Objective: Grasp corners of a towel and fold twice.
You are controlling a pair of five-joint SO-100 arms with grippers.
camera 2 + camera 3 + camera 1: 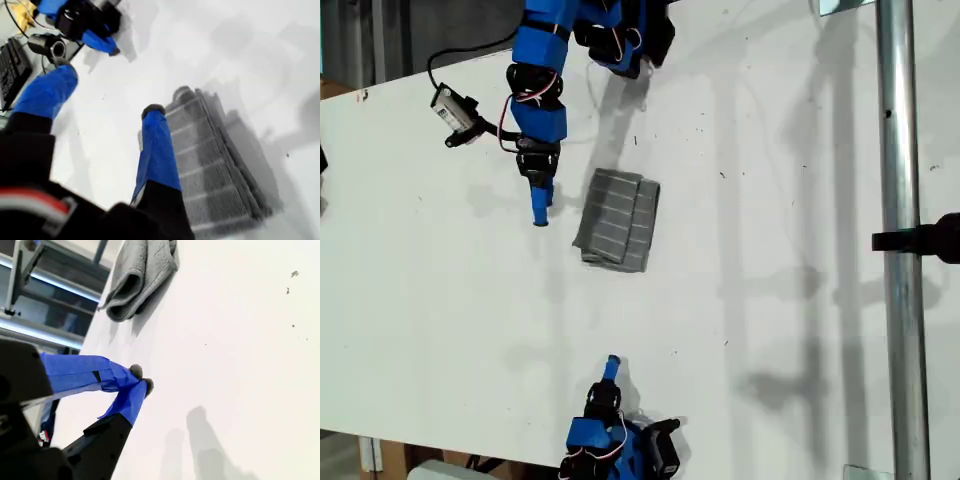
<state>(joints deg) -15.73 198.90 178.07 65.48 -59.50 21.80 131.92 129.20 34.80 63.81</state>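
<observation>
Centrally, folded towel (617, 220) on white table (770, 300); my first gripper (110, 92) agape, my second gripper (141, 379) pinched empty.

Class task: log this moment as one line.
grey striped cloth towel: folded, on table | first claw: open, empty | second claw: shut, empty

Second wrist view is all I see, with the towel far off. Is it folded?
Observer: Yes. The exterior view shows the towel lying as a layered, folded rectangle on the table.
Operator: Where is the other tool?
Observer: My first tool is beside the towel, on the exterior view's left of it.
Operator: Open or shut?
Observer: The first wrist view shows it open, with nothing held.
</observation>
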